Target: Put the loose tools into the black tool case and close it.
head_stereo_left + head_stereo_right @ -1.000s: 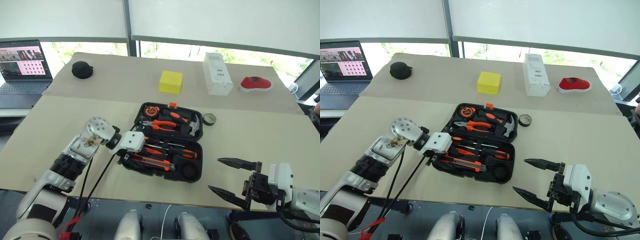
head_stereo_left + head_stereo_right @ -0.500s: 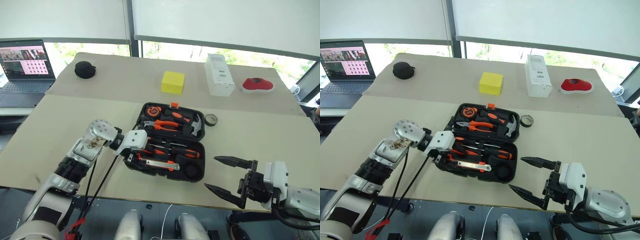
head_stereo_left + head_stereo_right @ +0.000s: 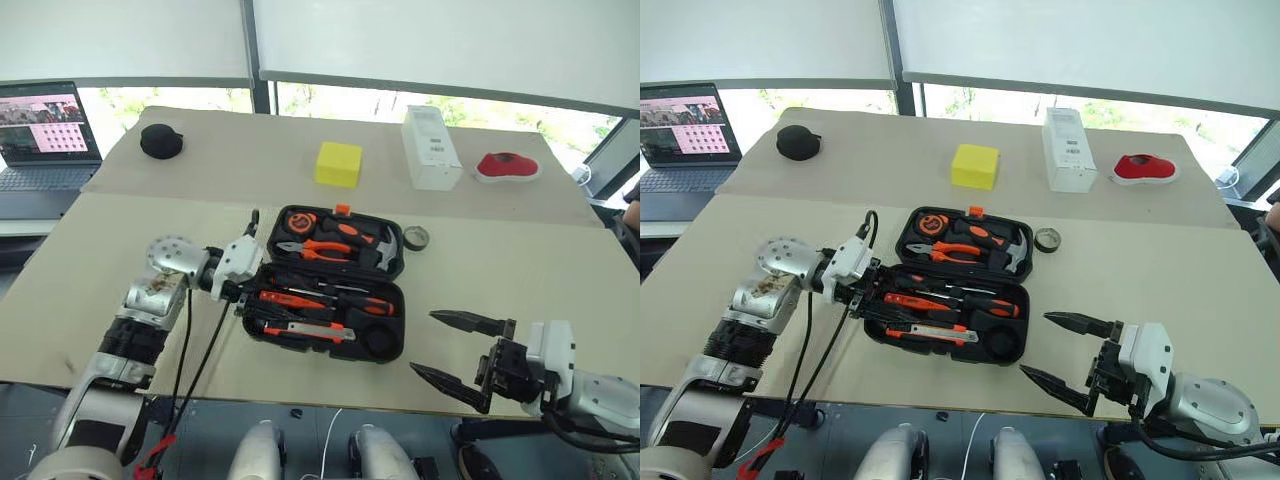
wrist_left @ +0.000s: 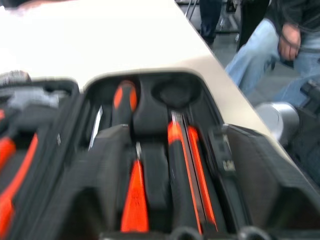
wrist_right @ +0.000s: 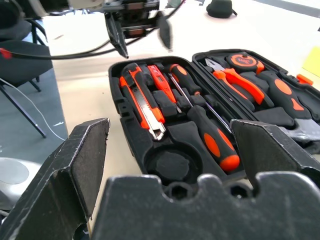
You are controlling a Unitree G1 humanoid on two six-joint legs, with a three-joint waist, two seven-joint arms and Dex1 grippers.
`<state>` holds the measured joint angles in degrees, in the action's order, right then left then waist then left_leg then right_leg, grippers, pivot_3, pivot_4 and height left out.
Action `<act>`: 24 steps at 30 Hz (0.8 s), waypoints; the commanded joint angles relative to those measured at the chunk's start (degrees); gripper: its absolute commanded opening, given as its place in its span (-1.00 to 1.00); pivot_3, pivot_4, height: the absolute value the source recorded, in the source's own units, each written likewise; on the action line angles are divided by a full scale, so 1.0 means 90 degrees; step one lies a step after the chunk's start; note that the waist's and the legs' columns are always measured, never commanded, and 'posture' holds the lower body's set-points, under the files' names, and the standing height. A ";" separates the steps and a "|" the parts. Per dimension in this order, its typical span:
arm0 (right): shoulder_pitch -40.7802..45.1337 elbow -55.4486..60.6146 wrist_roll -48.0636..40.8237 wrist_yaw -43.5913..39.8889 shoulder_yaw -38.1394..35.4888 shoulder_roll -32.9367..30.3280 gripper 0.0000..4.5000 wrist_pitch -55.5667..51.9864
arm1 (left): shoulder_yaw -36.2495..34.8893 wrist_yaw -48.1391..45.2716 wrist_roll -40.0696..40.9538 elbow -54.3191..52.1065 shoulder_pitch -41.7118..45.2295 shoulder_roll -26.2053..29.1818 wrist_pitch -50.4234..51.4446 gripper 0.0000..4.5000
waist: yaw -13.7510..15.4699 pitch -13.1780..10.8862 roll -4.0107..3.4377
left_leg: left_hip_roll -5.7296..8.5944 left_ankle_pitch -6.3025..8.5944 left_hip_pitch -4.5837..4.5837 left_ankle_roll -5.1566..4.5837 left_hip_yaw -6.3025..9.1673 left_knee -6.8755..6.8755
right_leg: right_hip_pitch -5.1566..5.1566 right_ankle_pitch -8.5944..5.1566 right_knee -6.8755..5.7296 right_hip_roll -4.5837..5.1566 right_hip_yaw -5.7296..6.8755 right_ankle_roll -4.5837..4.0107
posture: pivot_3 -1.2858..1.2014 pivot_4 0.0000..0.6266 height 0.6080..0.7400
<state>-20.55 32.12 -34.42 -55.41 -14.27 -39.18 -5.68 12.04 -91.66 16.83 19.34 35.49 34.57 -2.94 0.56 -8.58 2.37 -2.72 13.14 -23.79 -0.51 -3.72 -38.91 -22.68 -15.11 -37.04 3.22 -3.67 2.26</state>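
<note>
Beige desk carries open rigid black tool case; small light tape roll suits a rim pinch; left tool part-open, right tool wide, both empty.

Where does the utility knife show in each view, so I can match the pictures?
Left eye: utility knife along the open case's near edge.
Right eye: knife, same near edge.
Left wrist: I cannot tell the knife from the other orange handles.
Right wrist: knife in the case's outer slot.
Shared landmark: the empty round recess at the knife's blade end.
</note>
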 commanded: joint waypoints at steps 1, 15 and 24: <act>0.0004 0.0094 0.0017 0.0046 -0.0133 0.0042 1.00 0.0087 | 0.0018 0.0126 -0.0216 0.0025 0.0074 -0.0111 -0.0438 -0.46 | 0.0027 0.0000 0.0000 | 0.0002 0.0000 -0.0002 0.0000 0.0000 -0.0001 | 0.0000 0.0000 0.0001 0.0003 0.0000 0.0001 | 0.03 -0.52 1.00; -0.0137 0.0129 -0.0030 0.0123 -0.0315 0.0050 1.00 0.0033 | 0.0697 0.0845 -0.1318 0.0288 -0.0129 -0.0404 -0.0541 -0.97 | 0.0020 0.0002 -0.0002 | 0.0001 0.0000 0.0008 0.0000 0.0000 0.0000 | 0.0010 0.0001 0.0000 0.0003 0.0000 0.0002 | 0.03 -0.52 1.00; 0.0064 0.0047 0.0035 0.0274 -0.0179 0.0084 1.00 0.0000 | 0.1144 0.1173 -0.1715 0.0327 -0.0199 -0.0533 -0.0100 -0.97 | 0.0051 0.0053 -0.0044 | 0.0005 0.0000 0.0058 0.0000 -0.0002 0.0000 | 0.0057 -0.0001 0.0003 0.0010 0.0000 0.0003 | 0.03 -0.52 1.00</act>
<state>-20.48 31.79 -34.30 -53.38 -15.37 -38.70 -5.68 19.21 -83.05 5.50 20.56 35.63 30.57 -4.96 1.02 -8.11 1.97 -2.66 13.14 -23.25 -0.51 -3.74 -38.91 -22.16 -15.12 -37.01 3.32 -3.67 2.29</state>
